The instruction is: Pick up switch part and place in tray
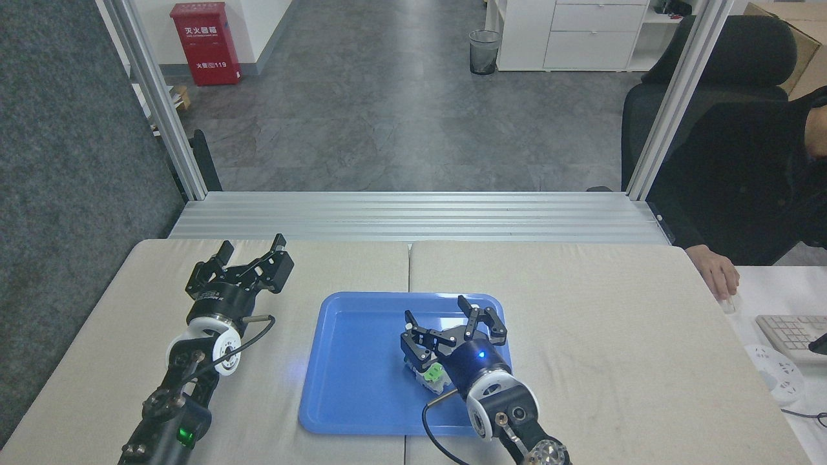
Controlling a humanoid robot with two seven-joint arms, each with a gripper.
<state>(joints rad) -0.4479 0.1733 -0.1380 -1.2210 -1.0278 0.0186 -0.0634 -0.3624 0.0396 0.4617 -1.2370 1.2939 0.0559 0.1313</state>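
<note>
**Surface finishes**

Tray (362, 387): glossy blue plastic, smooth, shows glare. Table (581, 310): matt beige cloth-like covering, faintly textured. Switch part (431, 376): white and green plastic. Both tools: matt black, right tool (446, 323), left tool (252, 248). Rail (413, 216): brushed ribbed aluminium.

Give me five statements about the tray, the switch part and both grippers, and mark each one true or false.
1. The switch part lies inside the tray. True.
2. The right gripper is shut on the switch part. False: its fingers are spread open, and the part lies on the tray floor beneath the gripper body.
3. The left gripper hangs over the tray. False: it is over the beige table, left of the tray.
4. The left gripper is open and holds nothing. True.
5. The tray is red. False: it is blue.
</note>
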